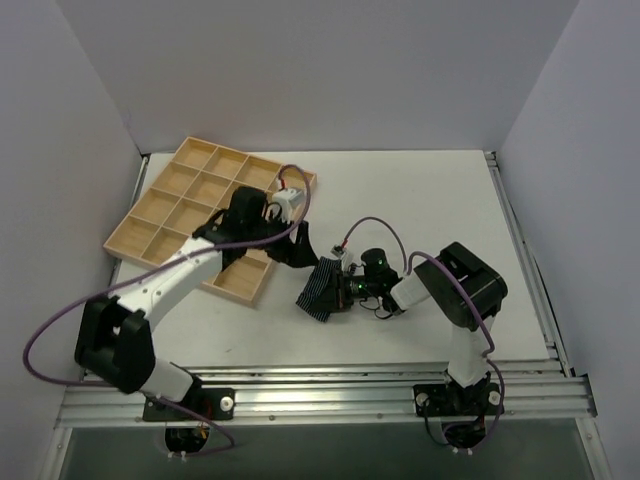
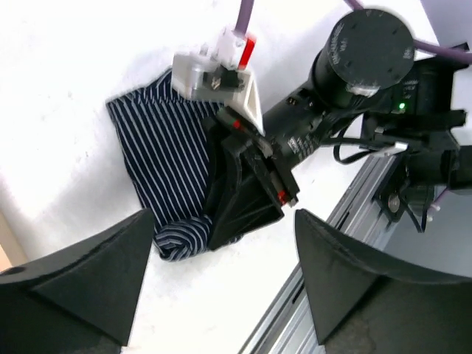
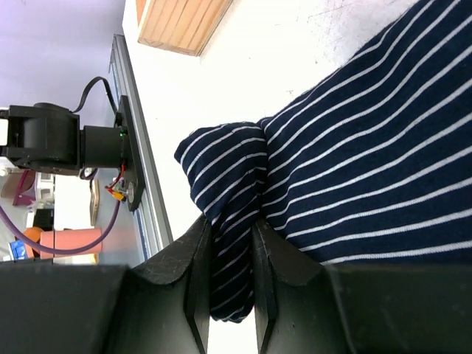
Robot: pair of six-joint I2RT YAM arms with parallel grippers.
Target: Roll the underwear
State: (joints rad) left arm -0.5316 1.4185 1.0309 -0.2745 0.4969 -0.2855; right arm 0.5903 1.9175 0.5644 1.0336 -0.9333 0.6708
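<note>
One navy underwear (image 1: 318, 288), thin white stripes, rumpled corner

A pale wooden tray (image 1: 170, 210) divided into small square cells lies at ten o'clock on the white counter (image 1: 430, 190), set askew to its edges. A ribbed metal rail (image 1: 330, 385) runs along the counter's six o'clock edge. Plain lilac walls (image 1: 300, 70) enclose the counter at nine, twelve and three o'clock. The right wrist view catches one corner of the tray (image 3: 181, 22) at eleven o'clock, beside the same rail (image 3: 147, 199).
</note>
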